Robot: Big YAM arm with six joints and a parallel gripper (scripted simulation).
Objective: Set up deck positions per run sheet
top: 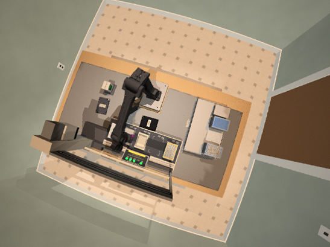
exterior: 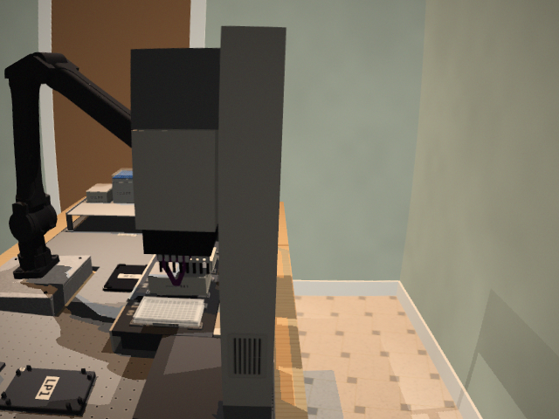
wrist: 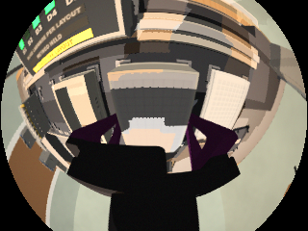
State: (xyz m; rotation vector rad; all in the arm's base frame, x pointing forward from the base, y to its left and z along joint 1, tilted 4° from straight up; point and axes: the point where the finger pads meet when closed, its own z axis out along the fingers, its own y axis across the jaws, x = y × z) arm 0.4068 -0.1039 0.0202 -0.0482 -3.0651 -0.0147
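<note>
The hand [wrist: 154, 130] pinches a grey, pale-topped block [wrist: 154, 92] over the deck [top: 158, 140], left of the white reservoir [top: 140, 140] and beside the plate [exterior: 168, 311].

Hard, uneven light throughout, without glare. Broad, hard-edged shadows fall across the table [top: 185, 113] and floor. The wrist view is a blocky, coarse fisheye circle, strongly bent at its rim; the top view bows straight edges.
</note>
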